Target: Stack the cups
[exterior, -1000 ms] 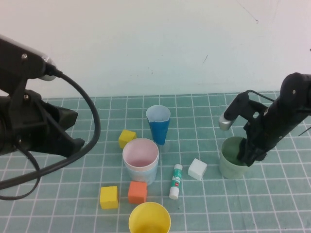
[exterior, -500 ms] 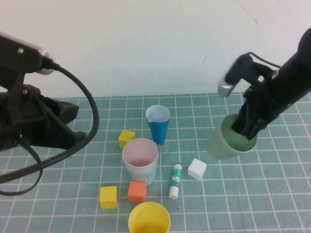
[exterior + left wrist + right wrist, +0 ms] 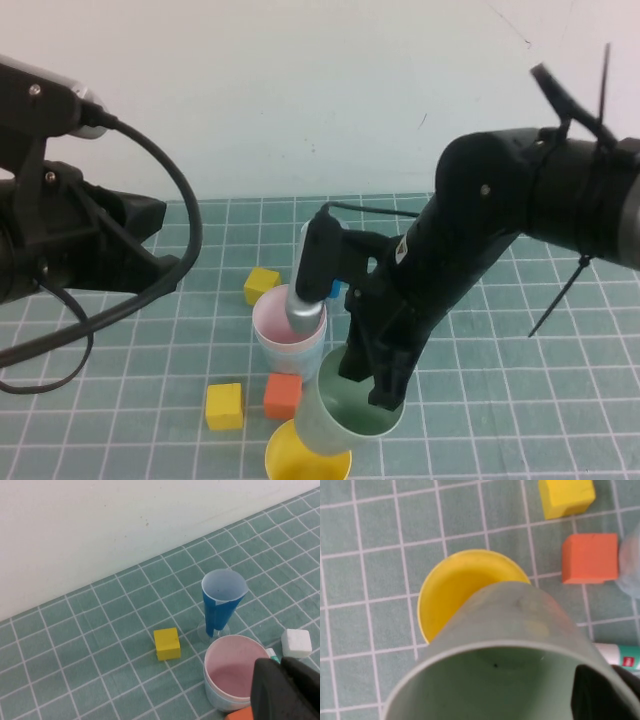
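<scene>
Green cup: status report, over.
Right end effector shut on green cup, tilted over yellow cup, not nested. Left end effector shut, parked left. Green cup partly covering the yellow cup's mouth.

— How's the light?
— Bright, even and soft; the white wall [image 3: 300,90] shows no glare, and shadows on the green mat [image 3: 520,400] are faint.
— Anything blurred?
— In the right wrist view the pale green cup [image 3: 495,675] fills the near field, soft at its rim. The dark arms look nearly featureless, black against the mat.
</scene>
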